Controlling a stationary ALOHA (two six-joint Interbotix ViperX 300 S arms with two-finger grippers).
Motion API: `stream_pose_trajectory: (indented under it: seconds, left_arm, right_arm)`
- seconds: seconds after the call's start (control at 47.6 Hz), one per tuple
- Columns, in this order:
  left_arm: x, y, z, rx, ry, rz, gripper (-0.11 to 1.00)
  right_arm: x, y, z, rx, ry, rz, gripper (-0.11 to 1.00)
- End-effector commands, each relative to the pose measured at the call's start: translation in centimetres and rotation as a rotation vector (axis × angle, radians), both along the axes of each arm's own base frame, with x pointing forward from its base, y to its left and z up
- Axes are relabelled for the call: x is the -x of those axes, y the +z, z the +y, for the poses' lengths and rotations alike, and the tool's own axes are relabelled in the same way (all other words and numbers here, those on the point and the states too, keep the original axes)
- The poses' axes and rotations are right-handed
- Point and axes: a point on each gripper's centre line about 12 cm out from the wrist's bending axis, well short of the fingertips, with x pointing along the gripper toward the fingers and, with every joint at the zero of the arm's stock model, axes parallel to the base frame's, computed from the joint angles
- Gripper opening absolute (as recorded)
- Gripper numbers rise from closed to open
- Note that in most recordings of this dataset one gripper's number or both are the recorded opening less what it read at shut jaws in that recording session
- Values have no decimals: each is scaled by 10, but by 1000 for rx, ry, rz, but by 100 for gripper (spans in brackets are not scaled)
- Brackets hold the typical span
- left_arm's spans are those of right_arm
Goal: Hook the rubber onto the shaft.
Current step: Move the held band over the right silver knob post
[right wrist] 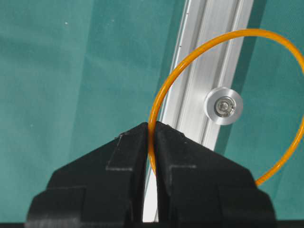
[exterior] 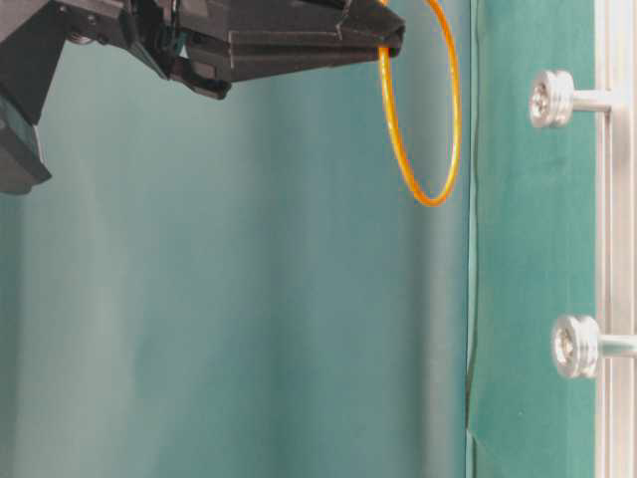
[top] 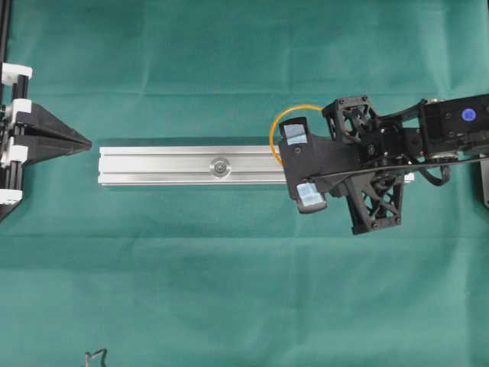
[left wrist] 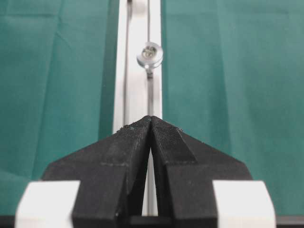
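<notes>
The rubber [right wrist: 190, 61] is pinched in the right gripper [right wrist: 151, 127] above the rail [top: 191, 166], near a shaft [right wrist: 223, 106]. Left gripper [left wrist: 151, 118] is pressed together, nothing held.

left arm: parked at left edge of overhead view, reaching toward centre | left gripper [left wrist: 151, 124]: fingers pressed together, nothing between them | right arm: stretched in from the right, wrist pitched downward | right gripper [right wrist: 152, 129]: fingertips pinched on the rubber [right wrist: 199, 52], loop hanging free beyond the tips
</notes>
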Motion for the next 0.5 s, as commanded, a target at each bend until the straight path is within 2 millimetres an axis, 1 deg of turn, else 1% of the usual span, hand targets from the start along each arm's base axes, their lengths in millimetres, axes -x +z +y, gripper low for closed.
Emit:
stream_pose_trajectory:
  seconds: [0.0,0.231,0.484]
  left_arm:
    - [-3,10,0,-3,-2,-25,0]
    - [-3,9,0,-3,-2,-21,0]
    - [-3,10,0,-3,-2,-23,0]
  right_arm:
    - [-3,12,0,-4,-1,-40,7]
    - [-3,11,0,-4,-3,-37,7]
    - [-3,1,0,-1,-2,-17,7]
